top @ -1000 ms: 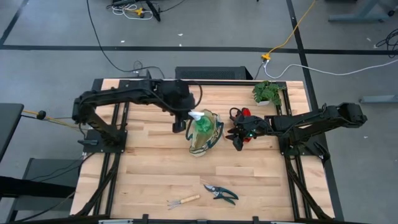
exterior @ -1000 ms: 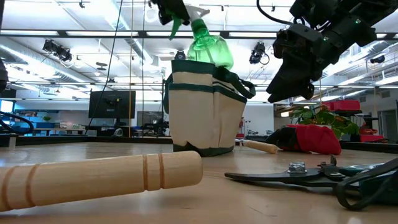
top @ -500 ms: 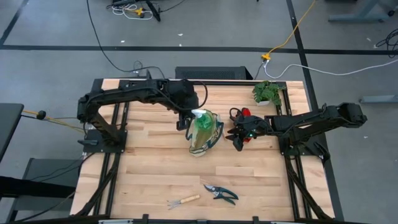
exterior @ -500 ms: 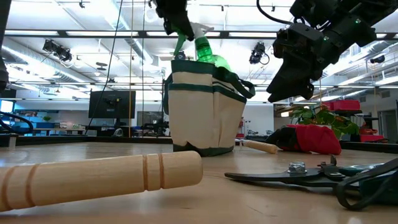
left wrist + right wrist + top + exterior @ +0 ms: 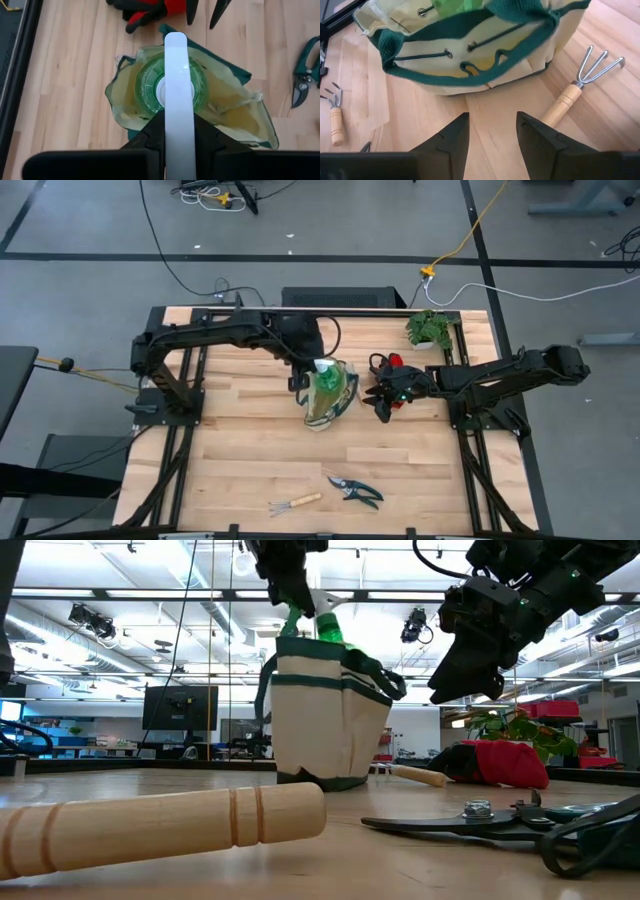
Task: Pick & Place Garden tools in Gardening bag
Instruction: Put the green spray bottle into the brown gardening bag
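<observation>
The beige gardening bag point(image 5: 330, 398) with green trim stands upright mid-table. My left gripper point(image 5: 310, 372) is above it, shut on the green spray bottle point(image 5: 150, 85), whose body is down in the bag's opening point(image 5: 328, 628). My right gripper point(image 5: 383, 402) hovers open just right of the bag point(image 5: 470, 50), touching nothing. The red-and-black gloves point(image 5: 392, 363) lie just beyond it. One wooden-handled rake point(image 5: 580, 85) lies by the bag's right side. Another rake point(image 5: 295, 502) and the pruning shears point(image 5: 356, 491) lie near the front edge. My left gripper pinches the bottle's white spray head point(image 5: 176, 100) between its two fingers point(image 5: 150, 132), one on each long side. The fingers come from above, pointing down. The bottle hangs about upright with its green body inside the bag; whether it rests on the bag's bottom is hidden.
A small potted plant point(image 5: 431, 328) stands at the far right corner. In the low view the front rake's handle point(image 5: 160, 825) and the shears point(image 5: 520, 825) lie close to the camera. Bare wood stretches left of the bag and between the bag and the front tools.
My left gripper has moved down and a little toward the table's right edge, staying shut on the spray bottle. The bottle has gone from tilted above the bag's rim to nearly upright, sunk into the bag. My right gripper has kept still.
</observation>
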Available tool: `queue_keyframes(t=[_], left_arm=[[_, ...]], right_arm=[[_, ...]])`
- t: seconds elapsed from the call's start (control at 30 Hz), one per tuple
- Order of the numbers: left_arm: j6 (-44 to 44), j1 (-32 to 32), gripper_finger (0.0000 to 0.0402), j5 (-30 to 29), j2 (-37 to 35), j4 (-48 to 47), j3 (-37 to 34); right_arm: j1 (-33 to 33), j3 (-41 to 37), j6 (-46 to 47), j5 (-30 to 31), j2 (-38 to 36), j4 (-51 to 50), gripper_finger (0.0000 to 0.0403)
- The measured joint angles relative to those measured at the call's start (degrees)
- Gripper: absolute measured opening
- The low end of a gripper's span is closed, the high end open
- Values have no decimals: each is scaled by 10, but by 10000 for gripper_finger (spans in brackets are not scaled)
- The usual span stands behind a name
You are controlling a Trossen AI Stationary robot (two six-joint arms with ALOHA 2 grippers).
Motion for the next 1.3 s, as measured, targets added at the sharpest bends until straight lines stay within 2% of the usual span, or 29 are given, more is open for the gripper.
queue_keyframes(t=[0.6,1.17,1.3], left_arm=[[0,0,56,-16,30,-32,-1],[1,6,56,-22,88,-42,-1],[1,8,79,-26,100,-45,-1]], right_arm=[[0,0,-2,0,0,2,165],[0,0,-3,0,0,-1,165],[0,0,-3,0,0,-2,165]])
